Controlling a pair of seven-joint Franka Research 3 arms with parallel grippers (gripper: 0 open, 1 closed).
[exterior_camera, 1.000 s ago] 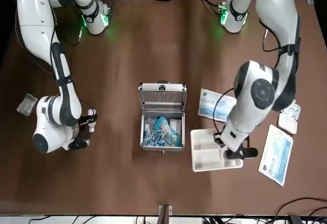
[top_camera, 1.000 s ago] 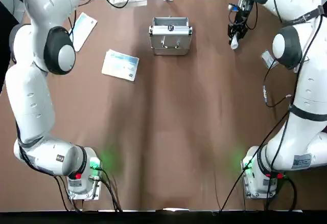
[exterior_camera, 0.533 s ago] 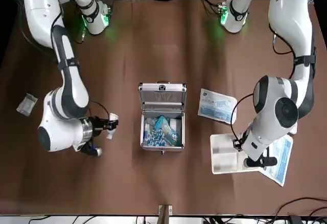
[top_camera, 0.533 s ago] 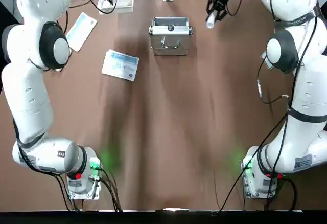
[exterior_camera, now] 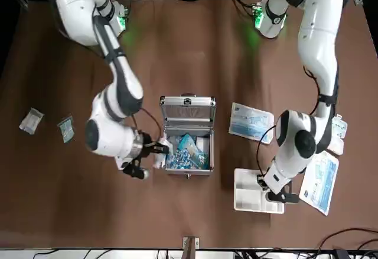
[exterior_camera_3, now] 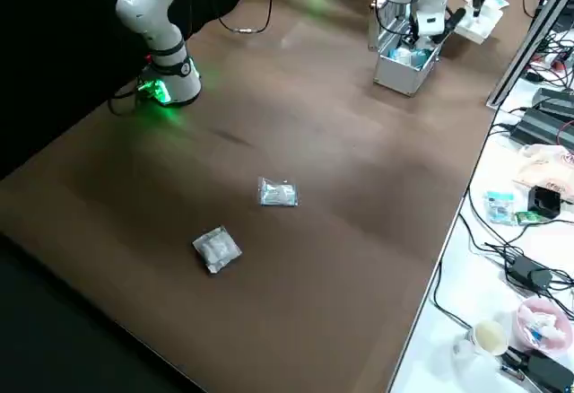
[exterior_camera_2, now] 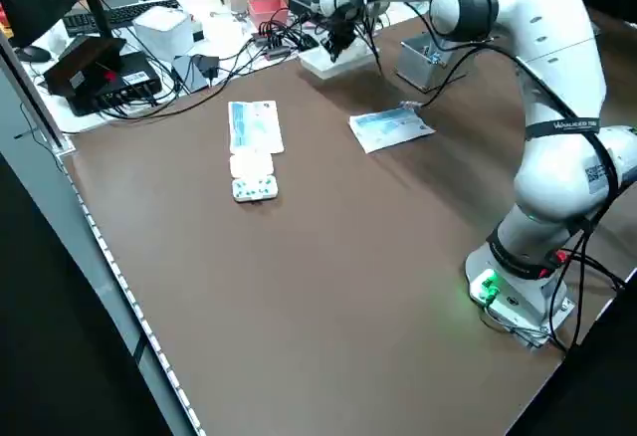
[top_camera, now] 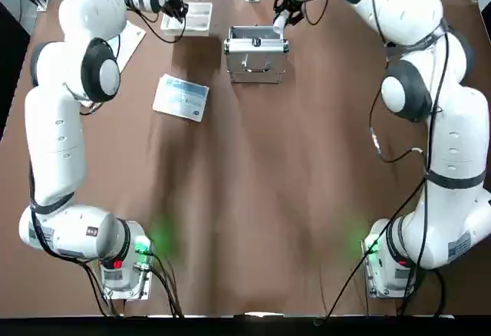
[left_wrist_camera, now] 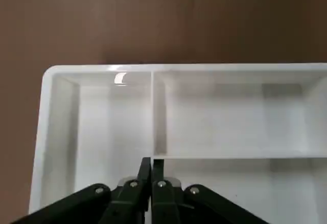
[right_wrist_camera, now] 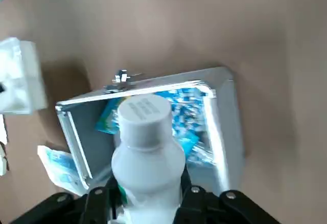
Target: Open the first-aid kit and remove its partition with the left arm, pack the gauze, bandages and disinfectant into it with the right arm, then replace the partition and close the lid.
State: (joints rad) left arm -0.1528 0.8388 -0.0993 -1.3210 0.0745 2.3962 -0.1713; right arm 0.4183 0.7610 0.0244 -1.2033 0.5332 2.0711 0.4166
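Left of the open silver metal case (exterior_camera: pixel 188 172), the left hand (left_wrist_camera: pixel 152 160) pinches the white plastic partition's (left_wrist_camera: pixel 112 132) divider, fingers nearly together. The right hand (right_wrist_camera: pixel 148 188), parted by the bottle's width, grips the white disinfectant bottle (right_wrist_camera: pixel 148 152) by the case's right side. Beyond, left of the case, lies a blue-and-white packet (exterior_camera: pixel 251 122).

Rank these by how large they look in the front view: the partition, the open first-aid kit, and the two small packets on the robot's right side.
1. First-aid kit, lid included
2. Partition
3. The two small packets: too alike to rank
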